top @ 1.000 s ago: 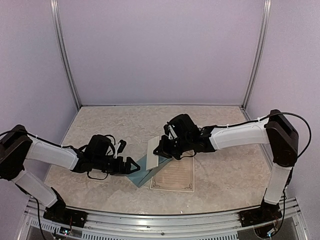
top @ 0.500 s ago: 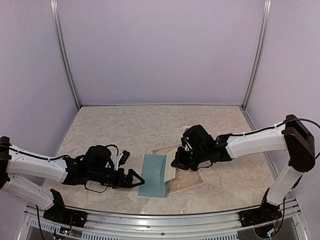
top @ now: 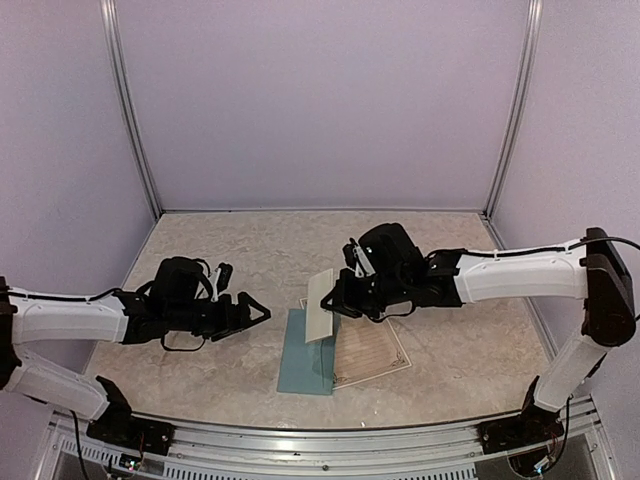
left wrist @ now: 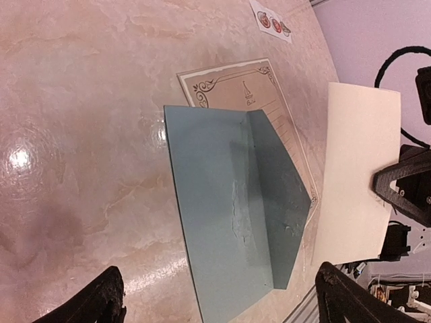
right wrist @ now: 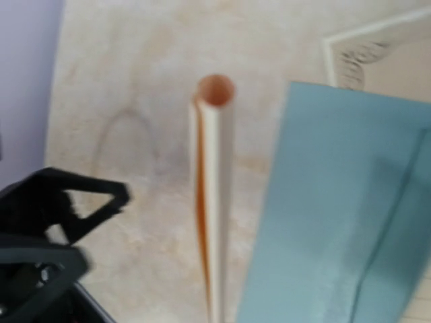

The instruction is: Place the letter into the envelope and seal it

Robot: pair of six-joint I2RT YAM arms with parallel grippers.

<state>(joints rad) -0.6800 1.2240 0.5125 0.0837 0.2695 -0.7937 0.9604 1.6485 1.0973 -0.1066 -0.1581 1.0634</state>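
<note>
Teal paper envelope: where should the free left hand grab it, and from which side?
Probably the left long edge of the teal paper envelope, approached from the left by the open left hand: it lies flat, that edge sits on the marble tabletop nearest that hand, and the flap side overlaps the bordered cream sheet.

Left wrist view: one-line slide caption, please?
Open left gripper faces the teal envelope lying partly on a bordered sheet; right gripper holds a folded cream sheet beside it.
</note>
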